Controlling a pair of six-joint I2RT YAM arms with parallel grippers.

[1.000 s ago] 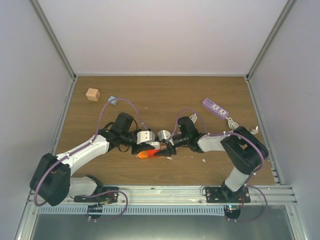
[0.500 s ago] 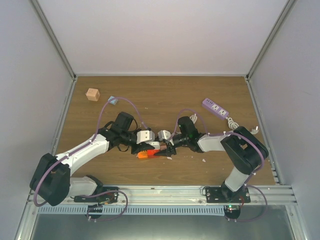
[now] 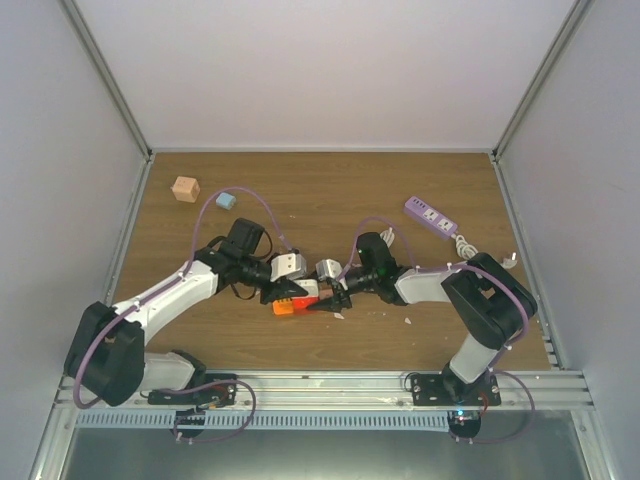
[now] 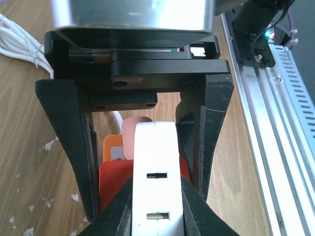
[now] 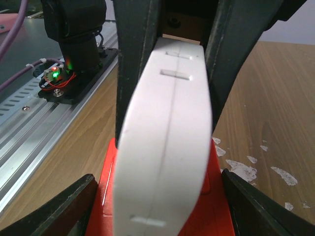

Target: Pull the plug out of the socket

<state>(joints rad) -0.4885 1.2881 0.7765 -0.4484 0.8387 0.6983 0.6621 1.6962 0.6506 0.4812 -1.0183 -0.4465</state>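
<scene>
The socket, a short orange strip with a red end (image 3: 284,307), is held above the wood table between both arms. The white plug (image 3: 303,288) stands on its red end. In the left wrist view my left gripper (image 4: 156,216) is shut on the plug (image 4: 156,157), one finger on each flat side, above the red end (image 4: 115,182). In the right wrist view my right gripper (image 5: 162,211) is shut on the socket's red end (image 5: 106,191), with the plug (image 5: 165,123) rising in front. From above, the left gripper (image 3: 290,290) and right gripper (image 3: 324,297) meet tip to tip. The plug's underside is hidden.
A purple power strip (image 3: 431,215) with a white cable (image 3: 480,255) lies at the back right. A tan cube (image 3: 185,189) and a light-blue cube (image 3: 226,200) sit at the back left. A metal rail (image 3: 320,385) runs along the near edge.
My left arm has shifted a little left and back, uncovering the light-blue cube. The socket and plug have barely moved. Both grips are unchanged.
</scene>
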